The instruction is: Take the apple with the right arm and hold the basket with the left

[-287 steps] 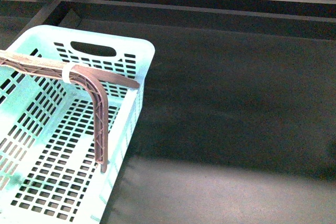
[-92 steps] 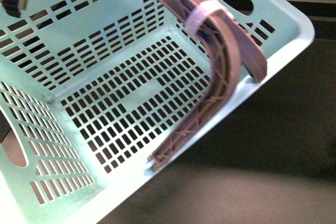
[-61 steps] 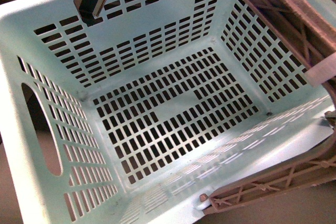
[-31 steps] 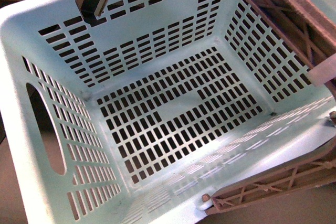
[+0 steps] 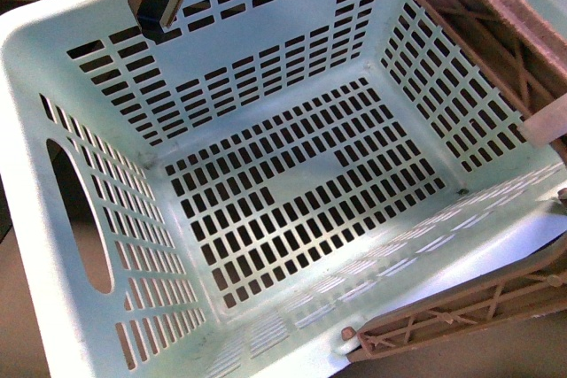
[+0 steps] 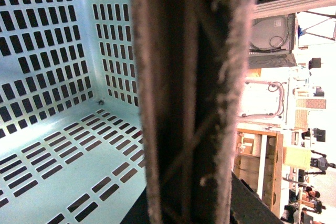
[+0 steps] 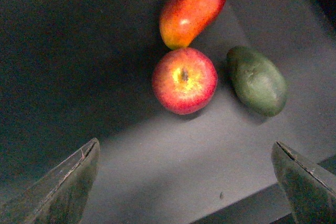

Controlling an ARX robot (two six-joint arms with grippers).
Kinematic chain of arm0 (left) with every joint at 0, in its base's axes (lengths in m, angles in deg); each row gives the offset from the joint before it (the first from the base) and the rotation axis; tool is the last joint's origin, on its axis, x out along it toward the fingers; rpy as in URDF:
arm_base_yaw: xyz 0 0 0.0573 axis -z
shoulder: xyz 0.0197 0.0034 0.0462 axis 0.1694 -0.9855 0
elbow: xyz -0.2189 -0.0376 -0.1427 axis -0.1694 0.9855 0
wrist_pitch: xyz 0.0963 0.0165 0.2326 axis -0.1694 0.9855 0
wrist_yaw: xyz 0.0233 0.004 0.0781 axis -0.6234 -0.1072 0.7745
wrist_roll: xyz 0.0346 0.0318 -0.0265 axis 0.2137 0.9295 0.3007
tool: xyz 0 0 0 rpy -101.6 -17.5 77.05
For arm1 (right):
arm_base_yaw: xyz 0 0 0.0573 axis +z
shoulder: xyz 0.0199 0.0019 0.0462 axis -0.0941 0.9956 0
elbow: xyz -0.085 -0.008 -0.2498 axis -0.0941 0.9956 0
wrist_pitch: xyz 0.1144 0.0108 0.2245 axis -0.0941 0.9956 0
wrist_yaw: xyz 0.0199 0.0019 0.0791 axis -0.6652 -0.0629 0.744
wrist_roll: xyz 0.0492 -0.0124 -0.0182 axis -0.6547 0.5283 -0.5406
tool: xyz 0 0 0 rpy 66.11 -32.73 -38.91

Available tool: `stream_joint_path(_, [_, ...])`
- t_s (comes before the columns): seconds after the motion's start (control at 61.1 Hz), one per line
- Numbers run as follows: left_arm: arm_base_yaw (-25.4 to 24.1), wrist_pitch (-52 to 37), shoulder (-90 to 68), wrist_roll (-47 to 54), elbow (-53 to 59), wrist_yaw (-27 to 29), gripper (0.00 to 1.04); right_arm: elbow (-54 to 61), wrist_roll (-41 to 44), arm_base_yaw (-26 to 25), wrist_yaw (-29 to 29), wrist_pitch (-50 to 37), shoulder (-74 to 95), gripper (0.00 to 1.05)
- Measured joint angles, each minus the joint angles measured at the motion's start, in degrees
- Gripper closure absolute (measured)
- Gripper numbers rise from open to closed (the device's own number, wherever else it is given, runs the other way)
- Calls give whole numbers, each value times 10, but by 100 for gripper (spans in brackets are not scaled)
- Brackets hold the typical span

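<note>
The pale mint-green basket (image 5: 53,95) fills the front view, raised and tilted so I look into its slotted floor; it has nothing in it. Its brown ribbed handles (image 5: 469,307) run along the right side. In the left wrist view one handle (image 6: 189,87) stands blurred right across the lens, with my left gripper (image 6: 191,208) shut on it and the basket wall (image 6: 52,51) behind. The right wrist view shows the red apple (image 7: 185,80), stem side up with a yellow patch, lying on a dark surface. My right gripper (image 7: 184,182) hangs open, short of the apple and not touching it.
A red-orange elongated fruit (image 7: 193,6) touches the apple's far side. A dark green avocado-like fruit (image 7: 257,80) lies just beside the apple. A dark ledge edge (image 7: 247,205) runs under the right finger. Shelves and equipment (image 6: 283,129) show past the basket.
The basket has gone from resting low at the left to being raised, tipped and swung close to the front camera. Over the last half second it barely shifts.
</note>
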Motion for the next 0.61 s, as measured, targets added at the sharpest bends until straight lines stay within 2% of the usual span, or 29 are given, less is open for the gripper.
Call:
stream_joint_path(0.229, [0,0,0,0,0,0,98,-70,7,-11,-17,-15,161,9])
stream_joint_path(0.606, [0,0,0,0,0,0,98,-174,-16,23,-19,19,247,9])
